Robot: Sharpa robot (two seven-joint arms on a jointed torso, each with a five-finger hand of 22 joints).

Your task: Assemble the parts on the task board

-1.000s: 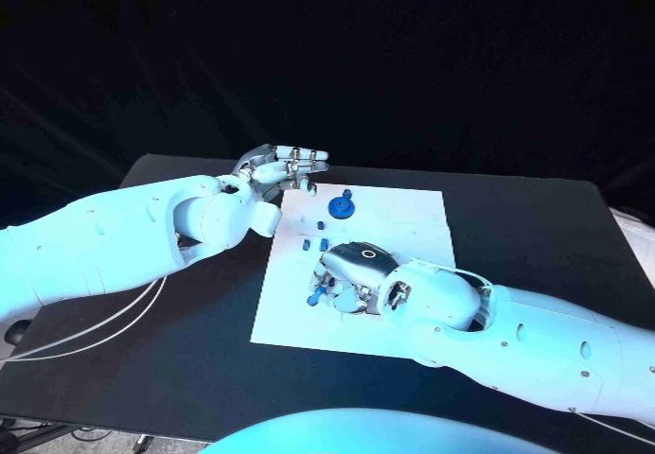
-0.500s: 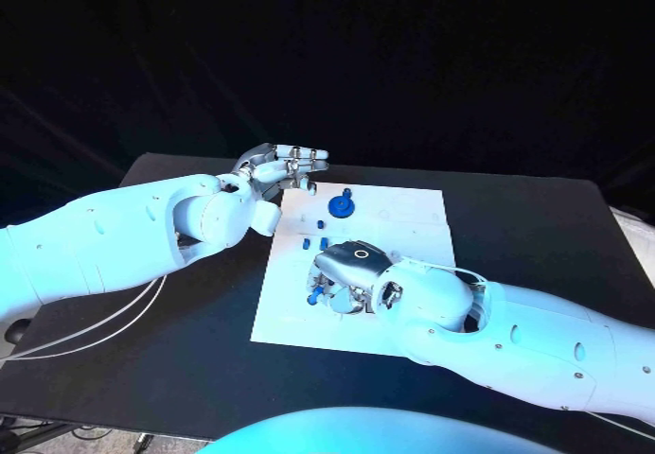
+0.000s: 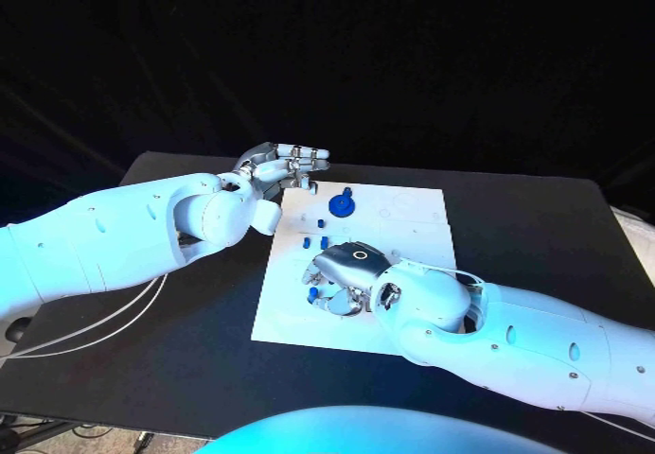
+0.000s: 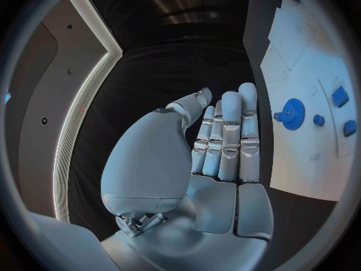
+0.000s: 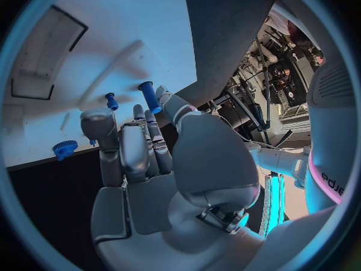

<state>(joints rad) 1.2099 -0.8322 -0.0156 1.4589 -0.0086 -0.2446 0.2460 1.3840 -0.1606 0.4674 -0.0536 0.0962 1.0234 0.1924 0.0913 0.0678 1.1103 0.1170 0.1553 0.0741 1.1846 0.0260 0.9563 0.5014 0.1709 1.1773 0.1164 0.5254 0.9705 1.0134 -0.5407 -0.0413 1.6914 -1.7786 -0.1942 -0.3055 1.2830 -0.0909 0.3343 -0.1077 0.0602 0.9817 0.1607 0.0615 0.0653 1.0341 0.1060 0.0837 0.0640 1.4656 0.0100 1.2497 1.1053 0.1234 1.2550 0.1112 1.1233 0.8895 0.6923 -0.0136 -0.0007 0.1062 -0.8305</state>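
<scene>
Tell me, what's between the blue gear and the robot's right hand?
Head view: between the gear and the right hand, a few small blue parts lie on the white board.

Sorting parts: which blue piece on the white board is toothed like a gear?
The round blue gear at the board's far end; the other blue pieces are small, plain pegs and blocks.

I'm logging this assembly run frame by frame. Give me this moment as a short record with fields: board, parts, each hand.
board: white task board on the black table
parts: blue gear near the far edge; small blue pieces close to it
left hand: raised past the board's far left corner, fingers straight and together, holds nothing
right hand: low over the board's near left part, fingertips by a blue peg; grip unclear
</scene>
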